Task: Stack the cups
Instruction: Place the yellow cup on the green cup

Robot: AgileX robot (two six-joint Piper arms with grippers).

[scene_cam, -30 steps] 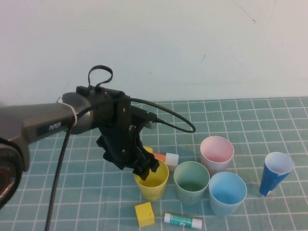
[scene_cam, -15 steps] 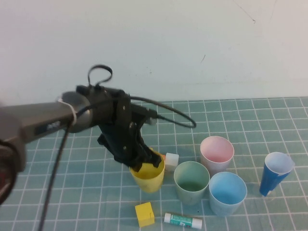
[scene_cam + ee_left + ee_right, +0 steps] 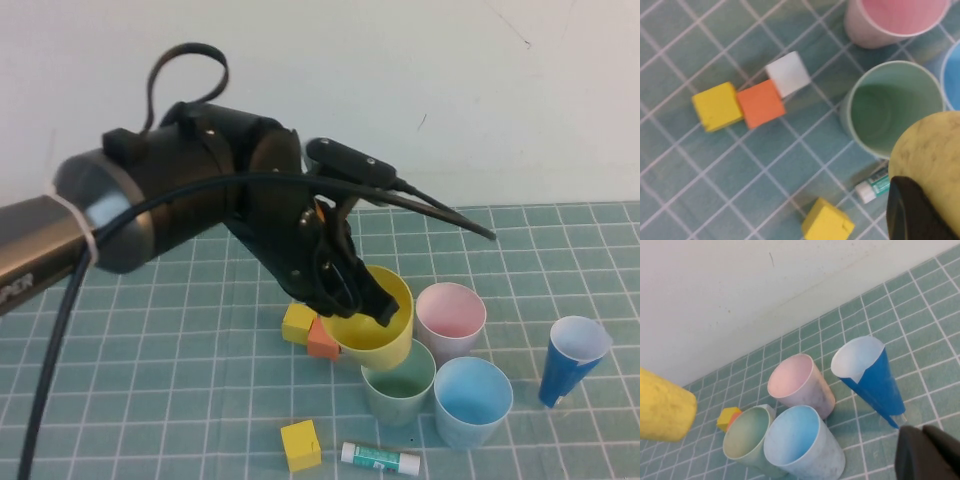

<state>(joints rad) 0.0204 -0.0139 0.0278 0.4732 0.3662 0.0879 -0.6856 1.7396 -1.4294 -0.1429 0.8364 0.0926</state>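
Since the yellow cup looks light, thin-walled and springy, we judge its rim the best hold; the left gripper has its fingers clamped there, cup lifted above the green cup. We see the right gripper closed, empty, near the dark-blue cup.

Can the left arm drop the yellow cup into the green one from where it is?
Probably yes. The left gripper, shut on the yellow cup, holds it just above the open green cup, with nothing between them. The right gripper sits shut, away beside the dark-blue cup.
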